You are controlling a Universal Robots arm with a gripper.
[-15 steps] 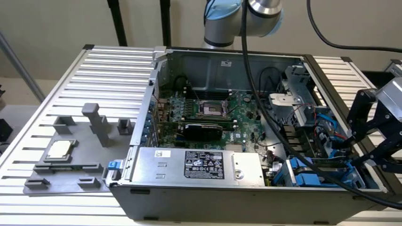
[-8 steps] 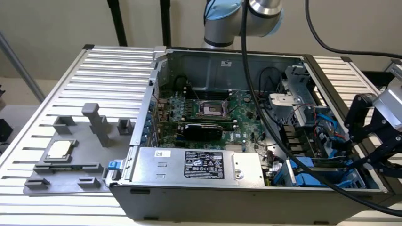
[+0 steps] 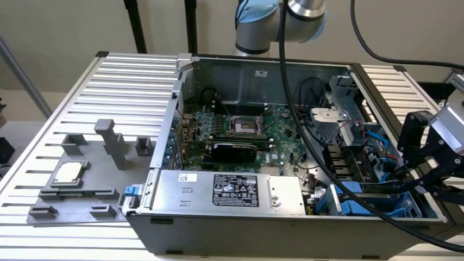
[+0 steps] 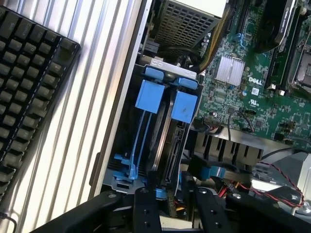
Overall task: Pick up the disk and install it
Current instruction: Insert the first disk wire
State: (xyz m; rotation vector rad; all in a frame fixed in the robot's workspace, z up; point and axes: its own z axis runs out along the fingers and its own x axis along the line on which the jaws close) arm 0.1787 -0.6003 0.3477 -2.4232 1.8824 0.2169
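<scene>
The disk [image 4: 166, 143] stands on edge in the drive bay at the corner of the open computer case [image 3: 290, 228], with blue carrier tabs [image 4: 184, 107] at its far end. My gripper [image 4: 175, 209] straddles its near end, one black finger [image 4: 146, 208] on each side, closing on it. In the exterior view the gripper [image 3: 407, 182] is at the case's right wall, low down, and the disk [image 3: 373, 187] reaches from it into the bay as a dark slab among blue parts.
A silver power-supply box [image 3: 225, 193] fills the case's front. The green motherboard [image 3: 239, 130] lies behind it, with cables beside the bay. A small CPU chip [image 3: 69, 173] rests on grey fixtures on the ribbed table [image 3: 123, 87]. A black keyboard [image 4: 29, 82] lies outside the case.
</scene>
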